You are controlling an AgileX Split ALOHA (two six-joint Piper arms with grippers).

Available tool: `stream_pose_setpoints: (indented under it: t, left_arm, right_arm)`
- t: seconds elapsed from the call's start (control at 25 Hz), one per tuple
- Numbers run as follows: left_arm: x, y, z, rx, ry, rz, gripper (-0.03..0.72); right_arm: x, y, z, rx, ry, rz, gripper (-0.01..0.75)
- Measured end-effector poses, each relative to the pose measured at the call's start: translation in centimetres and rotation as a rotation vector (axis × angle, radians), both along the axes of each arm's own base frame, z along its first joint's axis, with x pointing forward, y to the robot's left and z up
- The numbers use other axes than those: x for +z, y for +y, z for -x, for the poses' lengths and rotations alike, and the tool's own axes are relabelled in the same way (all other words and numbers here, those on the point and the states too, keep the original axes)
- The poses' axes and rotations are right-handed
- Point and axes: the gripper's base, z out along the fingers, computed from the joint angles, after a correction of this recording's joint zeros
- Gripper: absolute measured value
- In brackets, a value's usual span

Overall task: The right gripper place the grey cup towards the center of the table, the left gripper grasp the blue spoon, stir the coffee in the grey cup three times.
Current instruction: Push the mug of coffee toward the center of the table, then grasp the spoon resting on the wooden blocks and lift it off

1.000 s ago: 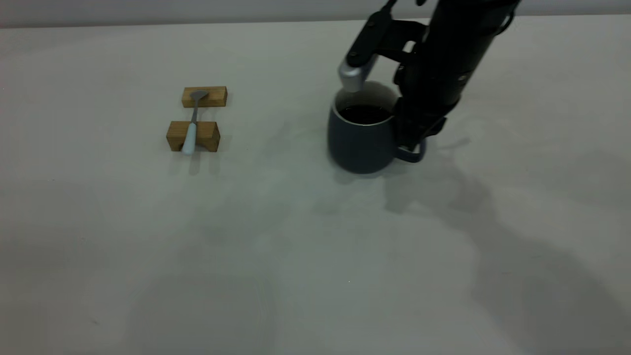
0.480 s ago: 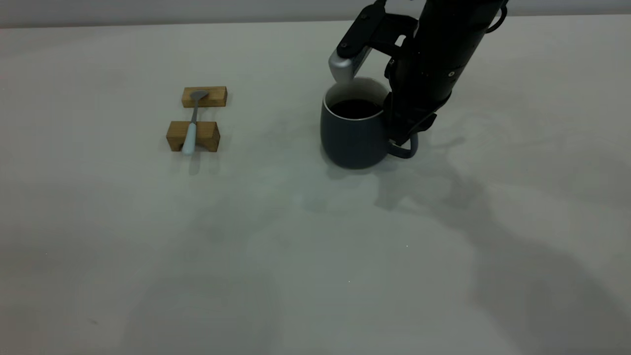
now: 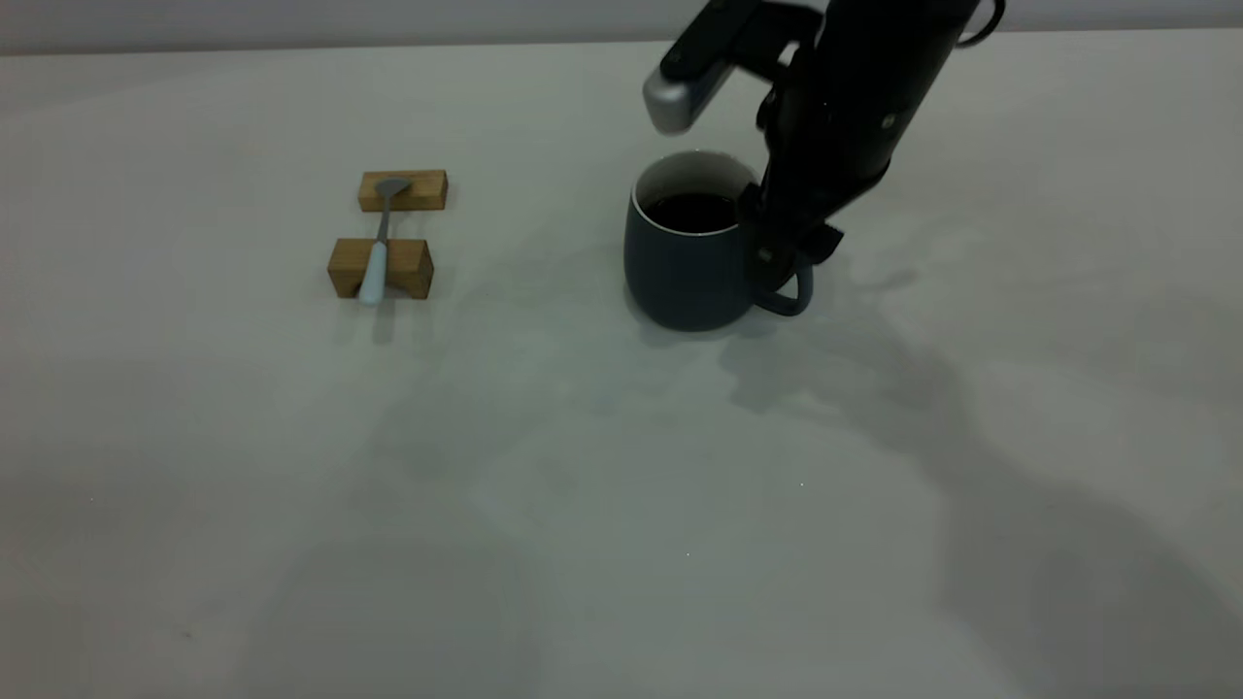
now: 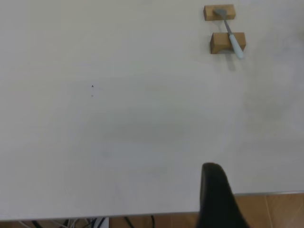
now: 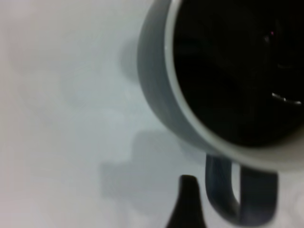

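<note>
Grey cup (image 3: 688, 250): stands on the table (image 3: 621, 466) toward its far edge, right of middle; full of coffee (image 3: 692, 211). Judged heavy, rigid, spill-prone; best taken by the loop handle.

Right gripper (image 3: 789, 254): at that handle; jaws open.

Blue spoon (image 3: 375, 257): bridges two wooden blocks (image 3: 381, 268), far-left area; light, slim, graspable mid-handle.

Left gripper (image 4: 216, 197): one finger visible only in its wrist view, near edge; jaws open.

Right wrist view alone shows the handle loop close up (image 5: 240, 197).

The right gripper (image 3: 777, 254) hangs from its slanted black arm, jaws parted.
</note>
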Motion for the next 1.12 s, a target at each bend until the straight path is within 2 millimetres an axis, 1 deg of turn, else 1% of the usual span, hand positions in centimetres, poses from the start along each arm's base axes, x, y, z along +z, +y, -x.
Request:
stream_pose_setpoints:
  t: [0.08, 0.16, 0.28, 0.4, 0.52, 0.6, 0.68, 0.8, 0.92, 1.0, 1.12]
  left_arm:
    - [0.0, 0.0, 0.0, 0.0, 0.0, 0.0, 0.505]
    - [0.0, 0.0, 0.0, 0.0, 0.0, 0.0, 0.505]
    - [0.0, 0.0, 0.0, 0.0, 0.0, 0.0, 0.505]
    - [0.0, 0.0, 0.0, 0.0, 0.0, 0.0, 0.505]
    - [0.0, 0.0, 0.0, 0.0, 0.0, 0.0, 0.505]
    - [0.0, 0.0, 0.0, 0.0, 0.0, 0.0, 0.505]
    - [0.0, 0.0, 0.0, 0.0, 0.0, 0.0, 0.505]
    - [0.0, 0.0, 0.0, 0.0, 0.0, 0.0, 0.505]
    - [0.0, 0.0, 0.0, 0.0, 0.0, 0.0, 0.505]
    - [0.0, 0.0, 0.0, 0.0, 0.0, 0.0, 0.505]
    - [0.0, 0.0, 0.0, 0.0, 0.0, 0.0, 0.505]
  right_arm:
    - [2.4, -0.3, 0.3, -0.004, 0.022, -0.001, 0.722]
    - [5.6, -0.6, 1.0, -0.012, 0.049, -0.003, 0.727]
    - [12.0, -1.7, 2.8, 0.001, 0.06, 0.015, 0.727]
    - [17.9, -3.1, 5.6, -0.004, 0.081, 0.028, 0.721]
    - [22.9, -4.7, 8.8, -0.078, 0.089, 0.004, 0.704]
    - [25.5, -5.7, 10.8, -0.162, 0.093, -0.011, 0.692]
    - [27.9, -6.8, 12.6, -0.245, 0.057, -0.05, 0.685]
    - [30.2, -8.1, 15.2, -0.309, -0.001, -0.109, 0.683]
    - [31.1, -9.6, 18.2, -0.319, -0.037, -0.137, 0.682]
    - [30.7, -10.7, 20.5, -0.324, -0.046, -0.139, 0.682]
    - [29.9, -12.7, 24.5, -0.346, -0.07, -0.167, 0.68]
